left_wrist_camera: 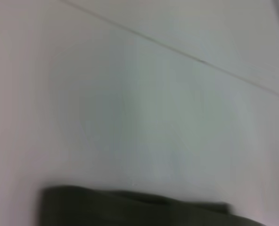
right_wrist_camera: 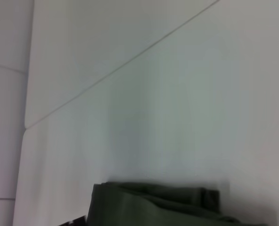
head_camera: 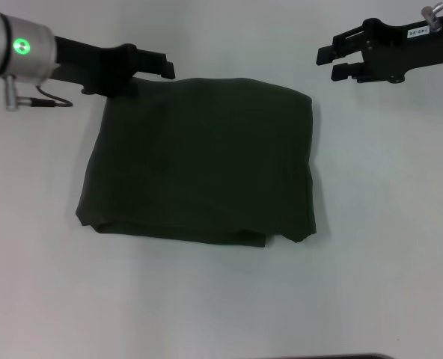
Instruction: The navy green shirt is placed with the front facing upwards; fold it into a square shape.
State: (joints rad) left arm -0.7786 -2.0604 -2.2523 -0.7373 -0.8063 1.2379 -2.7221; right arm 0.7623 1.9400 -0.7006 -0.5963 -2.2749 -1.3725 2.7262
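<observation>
Lying folded, navy green shirt [head_camera: 203, 161]

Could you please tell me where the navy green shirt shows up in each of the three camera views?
Head view: the navy green shirt lies folded mid-picture on the white table.
Left wrist view: only a dark edge along the bottom.
Right wrist view: its layered folded edge at bottom centre.
Shared landmark: the table's thin seam line, also in the right wrist view.

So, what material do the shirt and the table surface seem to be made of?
The navy green shirt looks like soft matte knit cloth, probably cotton: it lies limp, with stacked folded edges. The table looks hard, smooth, white, faintly glossy, perhaps laminate; it cannot be told for certain.
</observation>
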